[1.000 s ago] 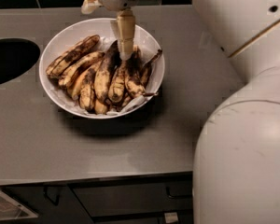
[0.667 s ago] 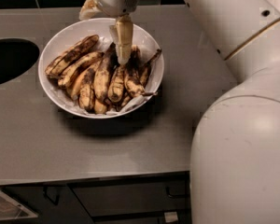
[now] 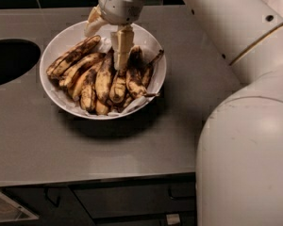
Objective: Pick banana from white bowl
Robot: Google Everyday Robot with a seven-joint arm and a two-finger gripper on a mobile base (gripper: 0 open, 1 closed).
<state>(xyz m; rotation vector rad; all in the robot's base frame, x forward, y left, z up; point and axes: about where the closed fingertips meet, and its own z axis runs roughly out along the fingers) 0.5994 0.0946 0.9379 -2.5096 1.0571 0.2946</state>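
The white bowl (image 3: 56, 95) is wide and shallow, lined with white paper, and sits on the grey counter holding several overripe bananas. The longest banana (image 3: 73, 56) lies along the pile's upper left, dark and speckled. My gripper (image 3: 107, 39) hangs over the back of the bowl with its fingers spread. One finger (image 3: 121, 48) points down into the middle of the pile, among the bananas. The other finger (image 3: 92, 26) is near the bowl's back rim, just above the long banana's upper end. Nothing is held.
A dark round opening (image 3: 9, 60) is cut into the counter at the left. My white arm and body (image 3: 245, 135) fill the right side. The counter's front edge (image 3: 94, 175) runs below the bowl, with dark drawers underneath. A dark tiled wall is behind.
The gripper has come down and slightly left, so its right finger now reaches deeper into the banana pile. The bowl and bananas have not moved.
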